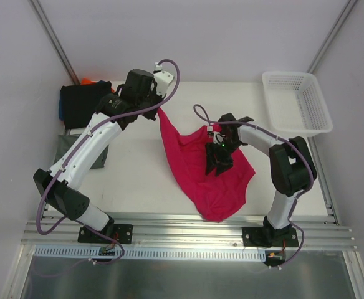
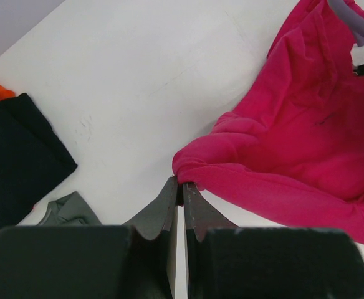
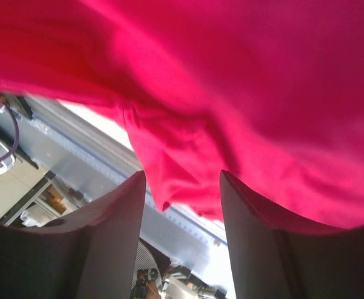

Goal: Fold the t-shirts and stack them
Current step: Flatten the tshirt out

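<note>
The crimson-pink t-shirt [image 1: 214, 177] lies mostly on the white table between the two arms, its left corner lifted, its lower part draped towards the front edge. My left gripper [image 1: 159, 111] is shut on one edge of this shirt [image 2: 306, 124], the cloth pinched at the fingertips [image 2: 182, 184]. My right gripper [image 1: 218, 163] stands in the middle of the shirt with its jaws apart. In the right wrist view a hanging fold of the shirt [image 3: 232, 81] dips between the two fingers [image 3: 182, 177]. A folded black t-shirt [image 1: 82, 103] lies at the back left over orange [image 1: 88, 81] and blue [image 1: 61, 109] ones. A grey-green one [image 1: 67, 149] lies nearer.
A white mesh basket [image 1: 297, 103] stands at the back right of the table [image 1: 132, 177]. Aluminium rails [image 1: 182, 233] run along the front edge by the arm bases. The folded black shirt [image 2: 14, 156] and grey-green shirt [image 2: 67, 208] lie left of the left gripper.
</note>
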Available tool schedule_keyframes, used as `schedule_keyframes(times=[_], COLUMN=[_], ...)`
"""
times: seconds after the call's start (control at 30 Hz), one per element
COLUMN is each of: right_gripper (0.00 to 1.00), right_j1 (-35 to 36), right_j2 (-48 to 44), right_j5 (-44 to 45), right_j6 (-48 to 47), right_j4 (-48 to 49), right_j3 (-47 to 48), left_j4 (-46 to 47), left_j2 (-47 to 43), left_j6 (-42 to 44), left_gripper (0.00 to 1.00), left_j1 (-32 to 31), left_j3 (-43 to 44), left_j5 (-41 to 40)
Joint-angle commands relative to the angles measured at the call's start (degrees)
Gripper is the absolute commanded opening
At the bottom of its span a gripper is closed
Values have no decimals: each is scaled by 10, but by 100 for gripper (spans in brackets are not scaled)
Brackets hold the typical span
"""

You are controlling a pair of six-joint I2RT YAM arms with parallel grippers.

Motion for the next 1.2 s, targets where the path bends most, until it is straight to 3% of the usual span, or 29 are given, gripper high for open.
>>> schedule_keyframes(times=[0.0, 0.33, 0.6, 1.0, 1.07, 1.13, 1.17], right_gripper=[54, 50, 35, 36, 24, 1, 1], right_j1=[-1, 6, 11, 36, 38, 38, 38], right_j2=[29, 88, 83, 42, 45, 53, 55], right_j5=[9, 17, 2, -10, -10, -4, 0], right_j6=[-17, -27, -29, -17, -20, -25, -27], right_j4=[2, -10, -15, -15, -17, -20, -23], right_j3=[38, 68, 64, -21, -14, 10, 20], left_j4=[6, 7, 7, 7, 7, 7, 8], left_j2=[-10, -18, -15, -21, -24, -24, -23], left_j6=[-12, -19, -19, -18, -18, -19, -18], left_gripper=[0, 0, 0, 0, 0, 0, 0], left_j1=[7, 17, 27, 29, 30, 30, 30], left_j3=[21, 6, 6, 15, 15, 14, 13], left_j5=[8, 11, 12, 11, 11, 12, 12])
